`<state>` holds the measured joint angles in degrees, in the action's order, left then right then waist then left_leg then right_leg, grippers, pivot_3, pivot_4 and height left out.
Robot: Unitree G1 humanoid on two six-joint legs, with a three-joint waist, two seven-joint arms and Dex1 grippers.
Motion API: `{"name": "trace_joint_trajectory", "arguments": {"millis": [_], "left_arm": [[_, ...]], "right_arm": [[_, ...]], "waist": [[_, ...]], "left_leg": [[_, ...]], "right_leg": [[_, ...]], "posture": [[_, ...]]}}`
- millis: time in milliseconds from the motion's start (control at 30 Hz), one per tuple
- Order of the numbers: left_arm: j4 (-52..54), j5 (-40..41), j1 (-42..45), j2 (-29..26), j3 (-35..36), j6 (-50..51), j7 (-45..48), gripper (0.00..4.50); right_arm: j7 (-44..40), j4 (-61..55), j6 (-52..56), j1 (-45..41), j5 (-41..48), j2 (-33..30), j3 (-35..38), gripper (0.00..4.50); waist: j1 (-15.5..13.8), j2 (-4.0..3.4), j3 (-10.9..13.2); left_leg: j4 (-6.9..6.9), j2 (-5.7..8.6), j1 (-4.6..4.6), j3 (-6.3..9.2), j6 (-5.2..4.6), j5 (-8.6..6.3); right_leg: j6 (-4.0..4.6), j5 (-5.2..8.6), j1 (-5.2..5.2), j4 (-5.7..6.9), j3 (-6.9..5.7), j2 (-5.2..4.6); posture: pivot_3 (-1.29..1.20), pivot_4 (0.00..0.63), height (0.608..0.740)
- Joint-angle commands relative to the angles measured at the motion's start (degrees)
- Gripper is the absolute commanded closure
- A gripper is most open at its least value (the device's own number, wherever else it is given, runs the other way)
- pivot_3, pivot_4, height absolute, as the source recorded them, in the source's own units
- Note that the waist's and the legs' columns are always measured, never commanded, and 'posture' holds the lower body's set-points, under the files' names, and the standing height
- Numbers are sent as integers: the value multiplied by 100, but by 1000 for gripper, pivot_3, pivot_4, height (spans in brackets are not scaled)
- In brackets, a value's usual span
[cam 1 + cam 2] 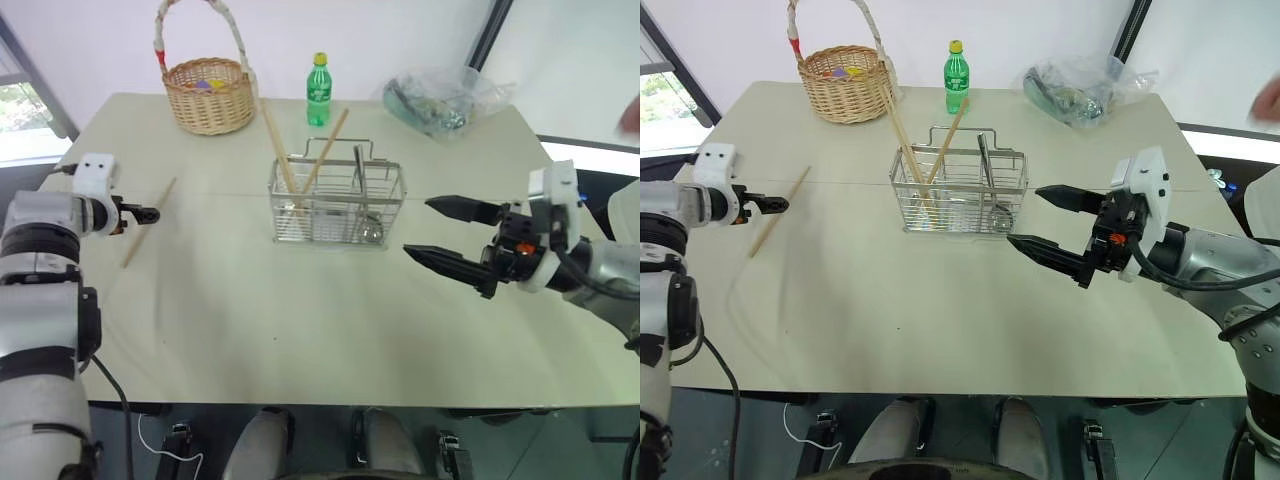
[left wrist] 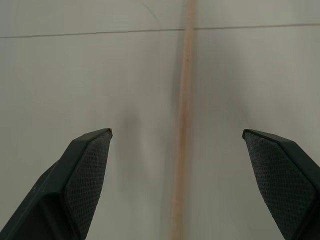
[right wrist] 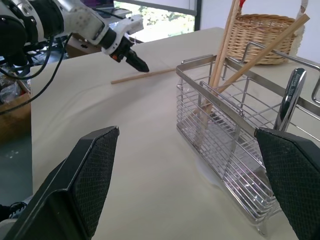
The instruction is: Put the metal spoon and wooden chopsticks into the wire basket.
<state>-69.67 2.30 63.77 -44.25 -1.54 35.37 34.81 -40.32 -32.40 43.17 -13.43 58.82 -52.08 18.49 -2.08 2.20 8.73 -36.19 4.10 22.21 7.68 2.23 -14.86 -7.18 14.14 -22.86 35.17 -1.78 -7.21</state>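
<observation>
pale bench (image 1: 300,330), wire basket (image 1: 336,205) near the middle. spoon (image 1: 365,200) and three chopsticks (image 1: 300,160) already inside. one chopstick (image 1: 148,222) flat beside left pincer (image 1: 150,214), wide apart, likely to grab it. right pincer (image 1: 445,232) wide apart, empty.

A plain test room, likely a lab or office: a bare beige table (image 1: 300,330) against white walls, a window (image 3: 150,20) with greenery outside, loose cables (image 1: 165,445) on the floor.

head: overlooks table (image 1: 300,330) | wrists: low, close | shared: chopstick on table
</observation>
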Motion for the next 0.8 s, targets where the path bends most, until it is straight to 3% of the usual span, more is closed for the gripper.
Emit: {"name": "trace_joint_trajectory", "arguments": {"millis": [33,233,267,300,533,733,800], "left_arm": [[-241,-185,77,86,26,-220,-10,82],[-459,-213,25,191,214,-347,-264,82],[-467,-208,32,197,249,-348,-257,624],[-472,-214,38,201,274,-351,-250,851],[-469,-247,160,185,408,-358,-391,4468],[-310,-17,425,271,721,-642,-545,4468],[-121,323,629,394,1139,-1054,-664,4468]], "right_arm": [[8,-93,-17,-73,113,1,155,10],[63,-106,21,-32,144,-30,262,10],[78,-105,28,-22,160,-32,288,10],[89,-105,31,-14,170,-35,304,10],[69,-175,-14,148,115,-37,343,10],[-84,-231,-29,276,160,-124,436,10],[-111,-230,-15,317,126,-161,479,10]], "waist": [[1,2,-1],[0,0,-5],[0,0,-5],[1,1,-5],[7,2,-6],[-2,3,-5],[-25,7,-7]], "left_leg": [[0,0,0,0,0,0],[-1,-2,-2,0,0,0],[-1,-2,-3,-1,0,0],[-2,-2,-3,-1,0,0],[-2,-1,-3,-1,0,0],[-4,0,-3,-1,0,0],[-6,0,0,2,0,0]], "right_leg": [[0,0,0,1,0,0],[0,0,0,4,-1,-1],[-1,0,0,5,-1,-2],[-1,0,0,5,-1,-2],[-1,-1,0,6,-1,-1],[-1,-1,0,6,-1,-2],[-1,-1,1,6,-5,-2]], "posture": [[0,150,674],[0,150,674],[0,150,674],[0,150,674],[0,150,674],[0,150,674],[0,150,674]]}}
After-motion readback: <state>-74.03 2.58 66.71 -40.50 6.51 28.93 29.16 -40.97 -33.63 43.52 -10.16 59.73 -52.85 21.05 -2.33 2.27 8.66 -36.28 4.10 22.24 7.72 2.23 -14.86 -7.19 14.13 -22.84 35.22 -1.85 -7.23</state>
